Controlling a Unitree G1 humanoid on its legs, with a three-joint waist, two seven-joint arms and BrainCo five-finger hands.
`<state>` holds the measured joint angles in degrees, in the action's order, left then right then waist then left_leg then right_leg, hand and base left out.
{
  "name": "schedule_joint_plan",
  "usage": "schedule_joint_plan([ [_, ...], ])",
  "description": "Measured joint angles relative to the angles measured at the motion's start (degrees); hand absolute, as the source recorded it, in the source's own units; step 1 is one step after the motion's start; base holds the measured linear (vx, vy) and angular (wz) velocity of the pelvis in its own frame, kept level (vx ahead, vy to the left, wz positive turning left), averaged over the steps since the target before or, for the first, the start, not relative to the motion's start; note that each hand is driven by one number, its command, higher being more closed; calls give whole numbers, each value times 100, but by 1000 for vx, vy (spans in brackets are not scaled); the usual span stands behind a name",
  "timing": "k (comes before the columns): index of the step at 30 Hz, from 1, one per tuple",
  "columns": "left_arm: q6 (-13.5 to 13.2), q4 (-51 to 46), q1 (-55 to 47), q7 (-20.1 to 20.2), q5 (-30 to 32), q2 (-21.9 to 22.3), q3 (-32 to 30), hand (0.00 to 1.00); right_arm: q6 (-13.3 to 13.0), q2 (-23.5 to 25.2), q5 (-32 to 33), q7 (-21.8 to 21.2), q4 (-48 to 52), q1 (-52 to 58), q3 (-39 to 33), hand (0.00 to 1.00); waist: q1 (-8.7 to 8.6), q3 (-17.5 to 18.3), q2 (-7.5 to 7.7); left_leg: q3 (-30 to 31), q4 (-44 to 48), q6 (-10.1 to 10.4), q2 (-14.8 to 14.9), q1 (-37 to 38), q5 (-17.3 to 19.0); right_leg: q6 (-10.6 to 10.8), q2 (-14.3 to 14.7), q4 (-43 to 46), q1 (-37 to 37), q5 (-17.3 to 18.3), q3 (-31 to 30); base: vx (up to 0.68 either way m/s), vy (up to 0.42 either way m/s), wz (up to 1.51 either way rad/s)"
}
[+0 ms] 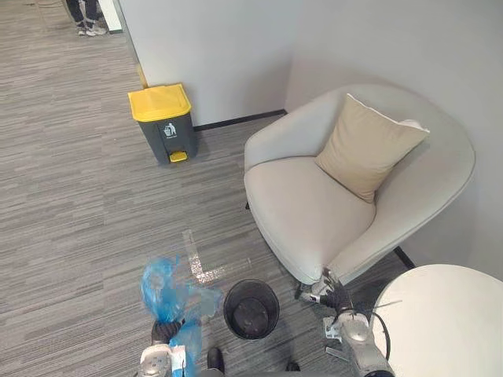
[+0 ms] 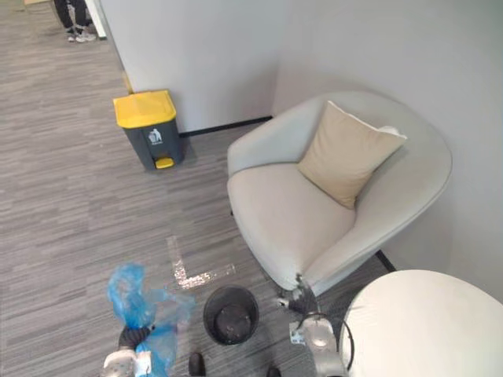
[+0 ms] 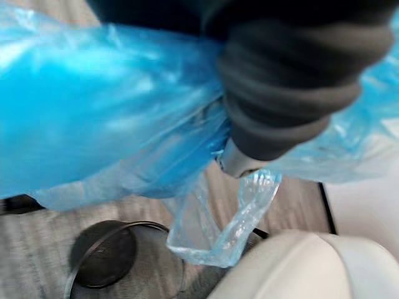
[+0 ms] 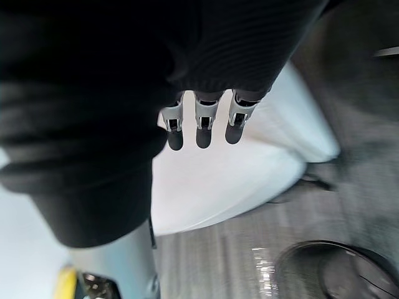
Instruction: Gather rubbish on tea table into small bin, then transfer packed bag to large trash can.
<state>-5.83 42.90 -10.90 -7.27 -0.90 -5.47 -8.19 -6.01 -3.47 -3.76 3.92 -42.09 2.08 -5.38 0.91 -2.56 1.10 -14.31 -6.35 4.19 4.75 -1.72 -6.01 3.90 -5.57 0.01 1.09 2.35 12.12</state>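
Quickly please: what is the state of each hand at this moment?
Left hand: closed on the blue bag.
Right hand: open, fingers straight, holding nothing.

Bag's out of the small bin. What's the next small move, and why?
Probably step toward the yellow-lidded trash can: the blue bag is up at the left hand, clear of the small bin, and the can stands across the carpet by the wall, lid shut.

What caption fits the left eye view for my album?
Left hand holds crumpled blue plastic bag beside small round black bin.
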Motion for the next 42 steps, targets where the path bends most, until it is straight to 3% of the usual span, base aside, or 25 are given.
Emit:
schedule_joint_plan([
  [10, 8, 824, 66, -15, -35, 91, -197, 100, 209, 2, 26, 339, -970, 2, -360, 0, -1, -266, -43, -5, 34, -20, -51, 306, 75, 37, -93, 213, 171, 149, -14, 5, 10, 1],
  [14, 7, 843, 235, -35, -36, 149, -231, 100, 293, 40, -25, 400, -1049, -167, -354, 0, 117, -452, 1, -270, 41, -72, -97, 206, 53, 73, -153, 548, -198, 127, -252, -20, 62, -34],
  [16, 7, 838, 366, -38, -39, 214, -226, 100, 348, 147, -39, 417, -991, -224, -338, 0, 133, -608, 75, -411, 259, -167, -115, 147, 141, 107, -230, 786, -356, 106, -375, -60, 83, -32],
  [19, 4, 809, 593, -42, -36, 367, -199, 100, 419, 297, -77, 494, -554, -213, -331, 0, 125, -666, 82, -529, 1222, -330, 38, -343, 666, 108, -373, 1426, -748, 118, -357, -129, 64, -16],
  [20, 4, 770, 618, -45, -36, 411, -197, 100, 433, 304, -76, 505, -511, -231, -329, 0, 128, -686, 63, -559, 1389, -401, 92, -461, 761, 83, -414, 1636, -835, 221, -360, -148, 49, -2],
  [23, 4, 566, 612, -96, -35, 396, -197, 100, 440, 365, -76, 528, -369, -190, -242, 0, 145, -705, 106, -427, 1822, -388, 116, -714, 886, 101, -549, 3835, -1179, 1010, -411, -63, -23, 25],
  [25, 1, 420, 530, -153, -36, 354, -197, 100, 431, 410, -74, 543, -364, -176, -229, 0, 189, -650, 222, -281, 1988, -400, 66, -920, 876, 242, -532, 4437, -1067, 1261, -570, -92, -155, 46],
  [26, 4, 346, 504, -154, -36, 380, -196, 100, 424, 413, -73, 562, -350, -150, -231, 0, 253, -613, 303, -176, 2194, -448, 41, -1139, 803, 372, -476, 4292, -892, 1563, -748, -107, -246, 54],
  [27, 5, 279, 498, -161, -37, 428, -211, 100, 425, 386, -73, 578, -349, -161, -233, 0, 292, -612, 321, -66, 2307, -399, 51, -1279, 755, 277, -348, 4051, -795, 1752, -799, -85, -220, 49],
  [30, -10, 30, 421, -247, -41, 637, -190, 100, 432, 331, -63, 627, -222, -166, -218, 0, 442, -574, 127, 107, 2079, -209, 133, -1584, 290, -155, -114, 3119, -595, 2207, -652, -132, -199, 27],
  [31, -9, 36, 436, -261, -47, 659, -183, 100, 429, 325, -53, 635, -139, -171, -208, 0, 441, -571, 73, 186, 2020, -186, 144, -1664, 193, -207, -61, 2995, -602, 2290, -599, -264, -224, 50],
  [32, -6, 34, 449, -262, -57, 722, -124, 100, 425, 300, -51, 686, -106, -198, -113, 0, 392, -632, -79, 392, 1812, -166, 163, -1709, -42, -273, 53, 2979, -612, 2262, -362, -252, -160, 56],
  [34, -5, 29, 441, -264, -66, 725, 14, 100, 430, 297, -46, 742, -106, -140, -63, 0, 382, -618, -127, 479, 1471, -125, 181, -1647, -124, -340, 109, 3018, -604, 2227, -71, -235, -147, 70],
  [35, -4, 26, 440, -265, -67, 725, 66, 100, 437, 320, -28, 756, -107, -142, -47, 0, 382, -616, -139, 437, 1327, -22, 202, -1620, 29, -425, 112, 2953, -600, 2174, 56, -213, -102, 79],
  [36, -2, -13, 519, -262, -69, 736, 84, 100, 434, 355, -14, 791, -95, -204, -48, 0, 374, -650, -36, 215, 1506, -76, 232, -1724, 105, -584, 8, 2781, -614, 2063, 298, -173, -44, 63],
  [38, 0, -76, 557, -262, -73, 805, 96, 100, 434, 319, -13, 841, -95, -294, -57, 0, 361, -652, -58, 20, 2273, -240, 231, -1840, 225, -615, -142, 2717, -624, 1962, 549, -133, 1, 69],
  [42, 14, -60, 573, -260, -54, 844, 155, 100, 434, 350, -5, 842, -116, -269, -124, 0, 215, -594, -136, -530, 3506, -330, 636, -1661, 1379, -580, -299, 2632, -615, 1809, 1177, -51, 78, 79],
])
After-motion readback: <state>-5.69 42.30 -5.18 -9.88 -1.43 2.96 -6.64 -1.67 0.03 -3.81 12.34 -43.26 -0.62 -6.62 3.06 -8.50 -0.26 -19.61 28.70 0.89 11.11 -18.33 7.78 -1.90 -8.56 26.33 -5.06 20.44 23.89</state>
